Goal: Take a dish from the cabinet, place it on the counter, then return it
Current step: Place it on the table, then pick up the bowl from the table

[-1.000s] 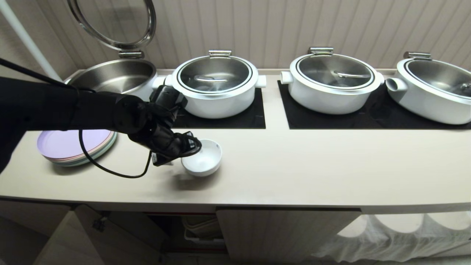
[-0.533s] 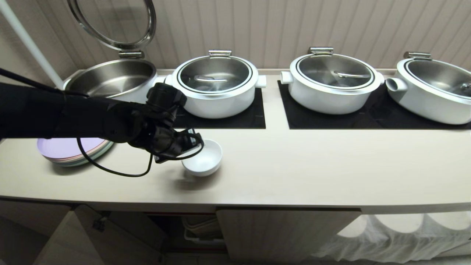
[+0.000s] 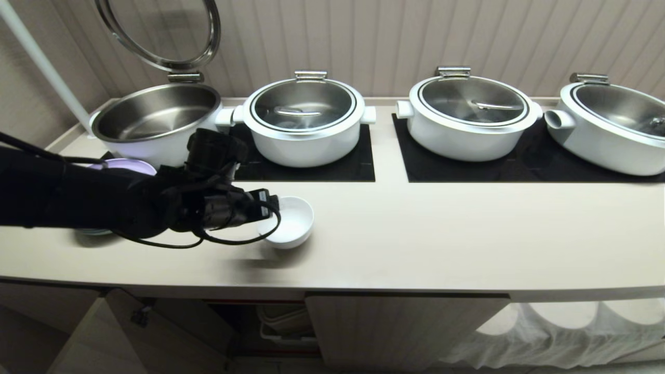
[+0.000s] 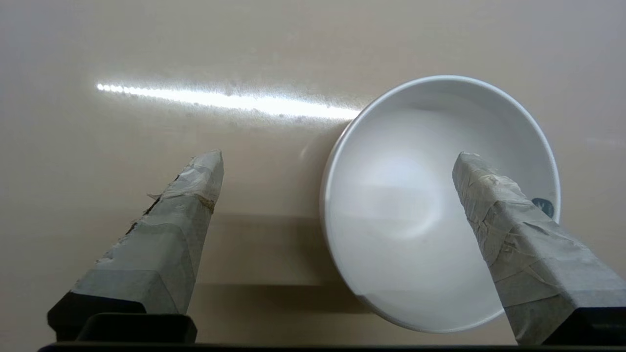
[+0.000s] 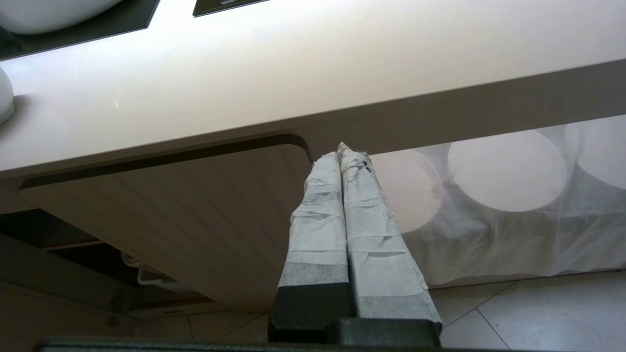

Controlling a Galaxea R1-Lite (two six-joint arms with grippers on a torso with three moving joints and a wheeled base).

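The dish (image 3: 291,221), a small white bowl, stands upright on the counter (image 3: 415,239) in front of the left black mat. My left gripper (image 3: 271,208) is at the bowl's left rim, open. In the left wrist view the left gripper (image 4: 338,155) straddles the rim of the dish (image 4: 415,195): one taped finger (image 4: 513,234) hangs over the inside, the other finger (image 4: 171,230) over bare counter (image 4: 146,58). Neither presses the bowl. The cabinet (image 3: 405,327) sits below the counter, its left part open and dark. My right gripper (image 5: 345,152) is shut and empty, low before the cabinet door (image 5: 195,220).
An open steel pot (image 3: 156,111) and white lidded pots (image 3: 304,122) (image 3: 467,117) (image 3: 613,124) line the back on black mats (image 3: 343,169). Pastel plates (image 3: 130,166) lie mostly behind my left arm. An open door (image 3: 156,332) and a white cloth (image 3: 561,332) hang below.
My left arm has tilted and shifted toward the counter's front, now covering the plates. Its gripper stays at the bowl's left rim. The bowl has not moved.
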